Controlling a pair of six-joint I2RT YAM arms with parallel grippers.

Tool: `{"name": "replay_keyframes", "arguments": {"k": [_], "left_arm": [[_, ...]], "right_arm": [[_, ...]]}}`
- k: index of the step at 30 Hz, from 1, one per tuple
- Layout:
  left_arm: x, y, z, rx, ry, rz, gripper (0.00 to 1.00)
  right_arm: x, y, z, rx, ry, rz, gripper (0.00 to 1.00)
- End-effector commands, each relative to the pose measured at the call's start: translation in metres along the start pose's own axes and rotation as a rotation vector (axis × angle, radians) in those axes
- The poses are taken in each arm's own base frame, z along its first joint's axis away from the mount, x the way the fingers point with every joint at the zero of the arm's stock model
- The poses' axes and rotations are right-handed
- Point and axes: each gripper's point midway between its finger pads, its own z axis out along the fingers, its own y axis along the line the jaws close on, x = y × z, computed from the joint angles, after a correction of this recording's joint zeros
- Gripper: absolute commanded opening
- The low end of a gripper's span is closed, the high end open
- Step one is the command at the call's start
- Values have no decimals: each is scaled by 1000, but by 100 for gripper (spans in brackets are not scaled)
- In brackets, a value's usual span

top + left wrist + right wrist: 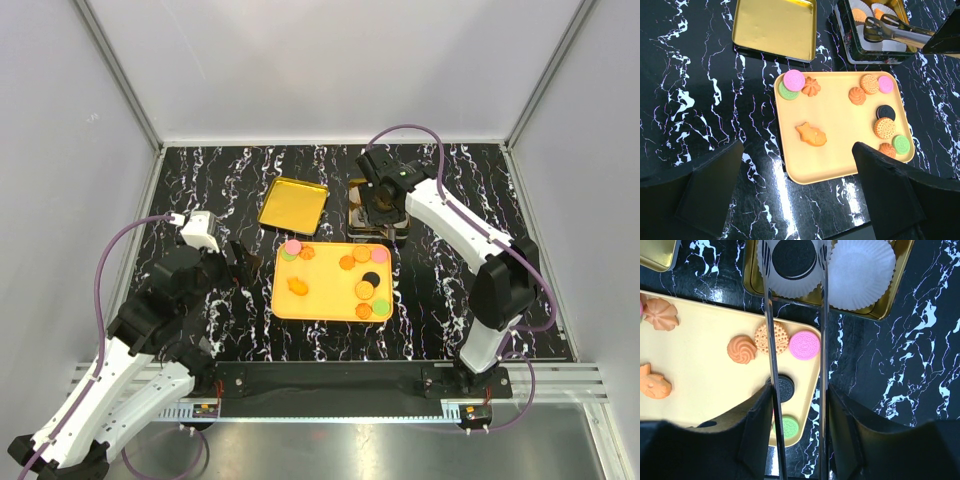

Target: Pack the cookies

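Gleaming metal tongs (771,340) around round, black, embossed cookie (794,258).

Overhead view spans the table (210,180); 2 wrist views look down closely, sharing the tray (840,130).

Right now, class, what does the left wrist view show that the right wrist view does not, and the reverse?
Left wrist only: the whole flat gold rectangular lid, of which the right wrist catches a corner, and the open left gripper. Right wrist only: a black round sandwich cookie in a white pleated paper cup, between the arms of the metal tongs the right gripper holds. Both: the yellow-orange rectangular tray, the orange fish-shaped cookie.
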Motion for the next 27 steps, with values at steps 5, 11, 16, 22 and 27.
{"name": "replay_keyframes", "arguments": {"k": [5,11,16,22,27], "left_arm": [[-7,-6,1,30,-29,6,99],[-8,-7,0,32,-31,5,99],[-8,-7,-1,35,-33,7,99],[-9,-8,0,40,-34,5,99],[-8,-8,1,38,-32,4,99]], "right_arm": [[-13,-2,-4,-4,-50,5,59],[-18,-3,-27,-34,-78,12,57],[-6,2,-59,-122,-82,19,54],[33,14,-80,-205,-70,7,54],[65,64,-91,-280,-49,-89,54]]}}
